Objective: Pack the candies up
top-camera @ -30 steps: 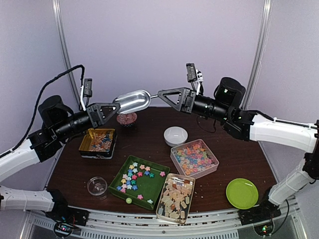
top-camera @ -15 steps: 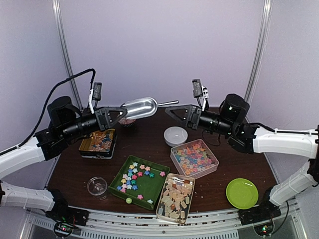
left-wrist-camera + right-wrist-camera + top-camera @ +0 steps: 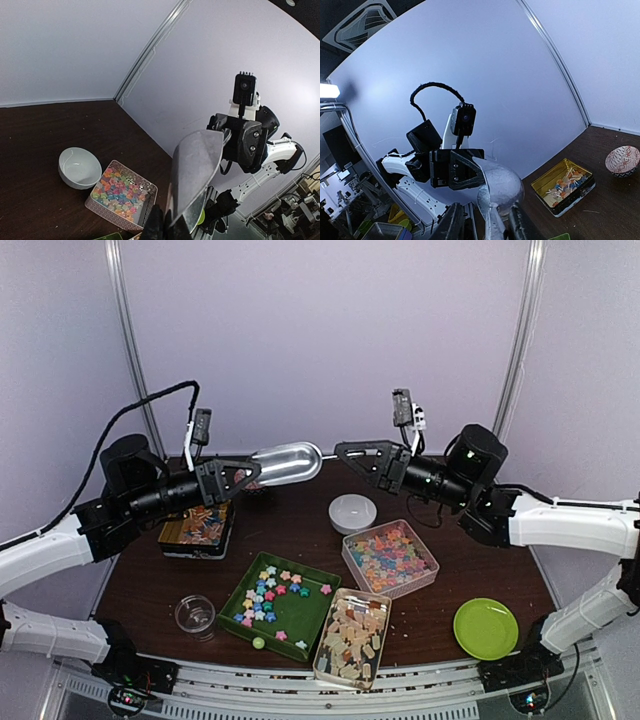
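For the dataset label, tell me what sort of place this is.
Probably a robot lab test booth: plain pale backdrop walls, a left arm and right arm mounted at the edge of a dark table, and staged candies in a green tray.

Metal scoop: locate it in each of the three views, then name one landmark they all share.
Top external: the metal scoop is raised in the air, upper centre, just left of the middle.
Left wrist: bottom centre, rising from the lower edge, with its open mouth pointing up.
Right wrist: bottom centre, seen as a rounded silver back.
Shared landmark: the dark brown table, lower left in the left wrist view and lower right in the right wrist view.
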You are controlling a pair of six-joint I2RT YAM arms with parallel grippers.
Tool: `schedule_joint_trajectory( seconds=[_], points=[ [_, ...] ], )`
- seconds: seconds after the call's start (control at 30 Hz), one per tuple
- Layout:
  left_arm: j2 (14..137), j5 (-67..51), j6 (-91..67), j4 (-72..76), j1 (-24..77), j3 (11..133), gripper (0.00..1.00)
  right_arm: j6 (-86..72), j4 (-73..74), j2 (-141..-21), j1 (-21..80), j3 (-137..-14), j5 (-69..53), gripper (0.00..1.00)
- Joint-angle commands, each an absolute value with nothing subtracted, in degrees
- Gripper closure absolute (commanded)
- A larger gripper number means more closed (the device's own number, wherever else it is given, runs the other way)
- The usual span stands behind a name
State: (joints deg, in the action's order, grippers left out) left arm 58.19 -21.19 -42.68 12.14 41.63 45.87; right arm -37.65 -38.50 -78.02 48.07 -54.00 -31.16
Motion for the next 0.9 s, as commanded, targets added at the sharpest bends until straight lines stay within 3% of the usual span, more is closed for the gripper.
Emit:
schedule_joint_trajectory(
  seconds=[0.0, 0.87],
  points=[
    [57.8, -21.1, -43.3, 16.0, 42.0, 46.9, 1.0, -38.2, -40.9, -78.0, 47.8, -55.5, -33.3, 0.72],
    [58.8, -19.7, -48.5, 15.2, 42.2, 48.4, 1.0, -38.2, -36.6, -81.3, 48.1, -58.2, -34.9, 0.76]
  ],
)
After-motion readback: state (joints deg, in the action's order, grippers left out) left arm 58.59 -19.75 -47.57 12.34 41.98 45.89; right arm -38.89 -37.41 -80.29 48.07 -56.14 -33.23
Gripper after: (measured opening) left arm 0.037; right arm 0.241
